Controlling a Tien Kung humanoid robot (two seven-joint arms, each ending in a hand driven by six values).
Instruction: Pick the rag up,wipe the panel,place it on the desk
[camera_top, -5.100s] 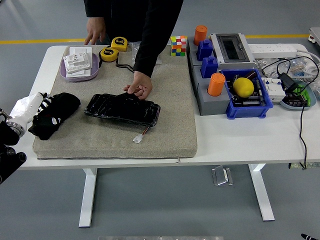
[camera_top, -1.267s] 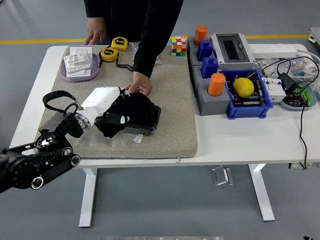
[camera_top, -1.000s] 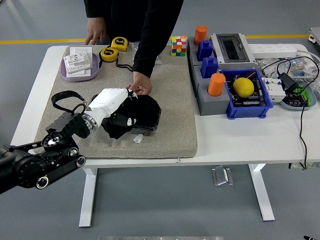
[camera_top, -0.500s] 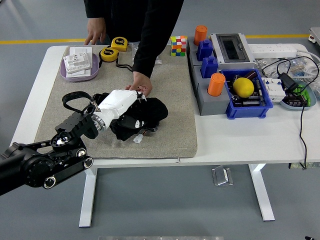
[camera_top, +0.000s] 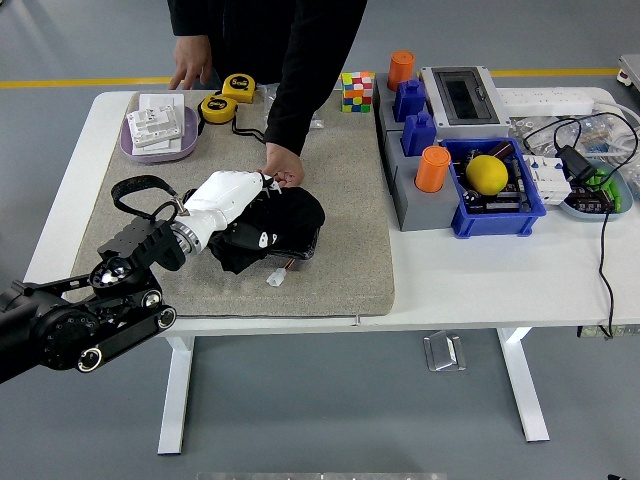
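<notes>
- Currently we find the rag (camera_top: 278, 222), a black cloth with small white marks, bunched on top of the panel (camera_top: 296, 247), with the left hand (camera_top: 228, 195) pressed onto its left part.
- The rag lies directly under and just to the right of that hand; the white hand shell covers the fingers, so we judge the cloth clasped against the panel but cannot see the grip itself.
- The panel is a flat black unit whose long axis runs left to right across the grey mat (camera_top: 345, 200). Only its right end and near edge show beyond the rag, with a small white connector (camera_top: 277, 278) on red wires at the near edge.
- We judge that the next stroke runs along this axis, toward the panel's left end.
- The left arm alone is in reach; the right arm is out of view.
- A person's hand (camera_top: 283, 166) rests on the panel's far edge, just beyond the robot hand, apparently steadying it.
- Two yellow tape measures (camera_top: 228, 97) further beyond carry black faces with print too small to read. No other writing is legible.
</notes>
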